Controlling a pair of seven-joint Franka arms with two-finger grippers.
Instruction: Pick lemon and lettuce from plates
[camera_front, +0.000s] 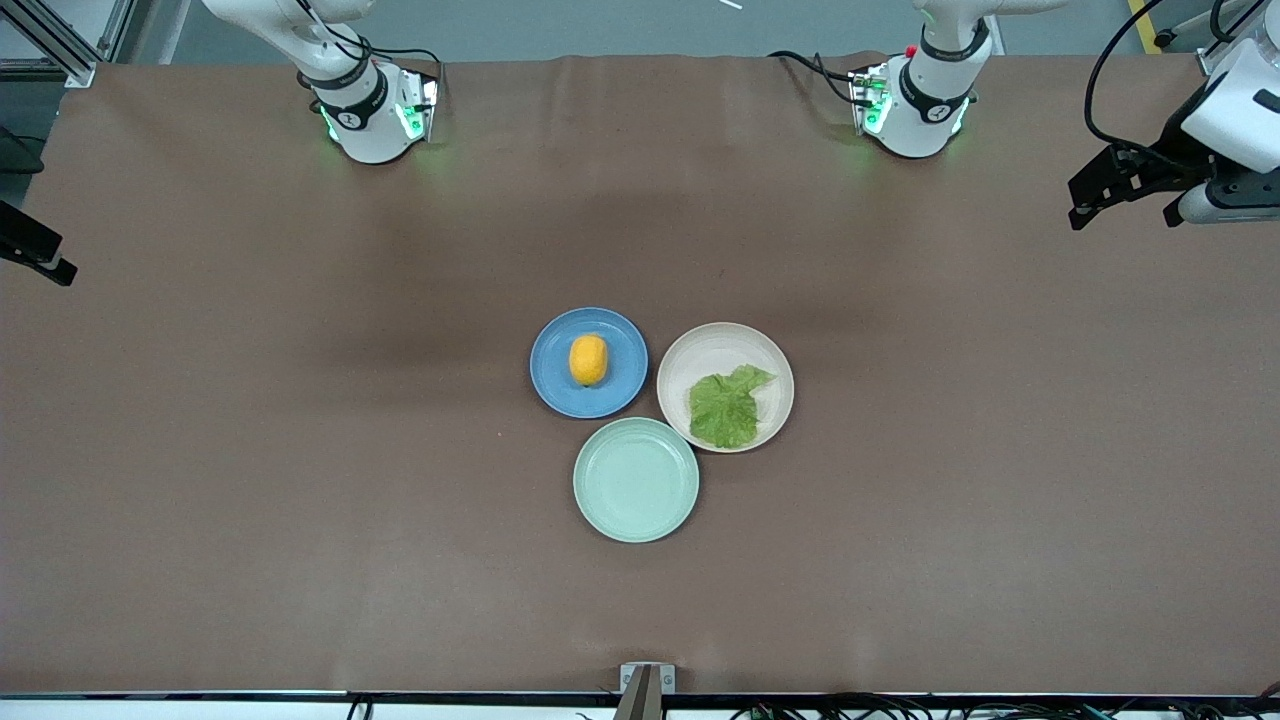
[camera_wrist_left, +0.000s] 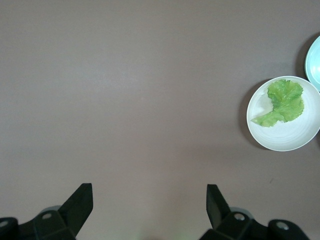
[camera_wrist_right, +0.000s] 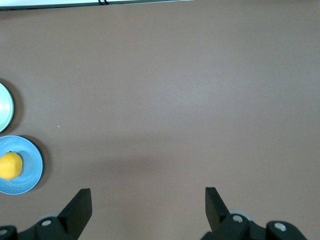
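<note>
Brown cloth covers the table (camera_front: 300, 450), and on it I count three plates, bunched together near the middle. One is the blue plate (camera_front: 560, 385), toward the right arm's end; one lemon (camera_front: 588, 359) sits on it, about centred. Just beside it, toward the left arm's end, is the beige-pink plate (camera_front: 715, 345) with one lettuce leaf (camera_front: 727, 406) lying flat in the part of it nearer the front camera. The third, a mint-green plate (camera_front: 636, 480), lies nearer the front camera than the other two, tucked between them, with nothing on it.

Two arms, two grippers. I see the left gripper (camera_wrist_left: 149, 210) over bare cloth at the left arm's end of the table, well apart from the plates, its two fingers spread wide and holding nothing. My right wrist view shows the right gripper (camera_wrist_right: 148, 210) likewise over bare cloth at the right arm's end, fingers wide apart and empty, with the blue plate and lemon only at the edge of that view.
</note>
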